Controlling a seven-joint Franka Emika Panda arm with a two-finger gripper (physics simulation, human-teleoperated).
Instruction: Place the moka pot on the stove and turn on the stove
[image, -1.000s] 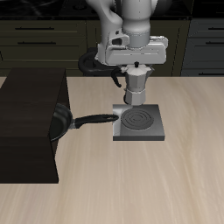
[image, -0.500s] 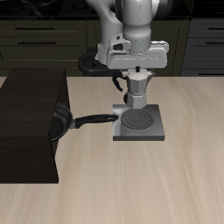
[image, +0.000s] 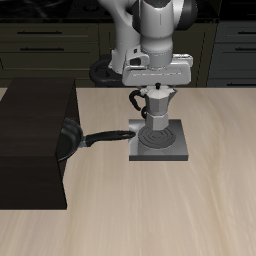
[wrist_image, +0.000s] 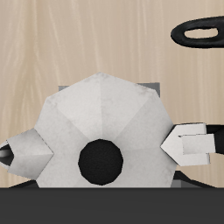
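My gripper (image: 157, 88) is shut on the top of the silver moka pot (image: 155, 108) and holds it upright right over the coil of the grey stove (image: 160, 141). The pot's base is at or just above the dark spiral coil; I cannot tell whether it touches. Its black handle points toward the frying pan's side. In the wrist view the faceted lid (wrist_image: 103, 122) with its black knob (wrist_image: 100, 161) fills the middle of the frame.
A black frying pan (image: 69, 137) lies beside the stove, its handle (image: 108, 136) reaching toward the stove, and also shows in the wrist view (wrist_image: 203, 33). A large black box-shaped block (image: 32, 140) stands beside the pan. Cabinets stand behind the table.
My gripper has carried the moka pot lower over the coil.
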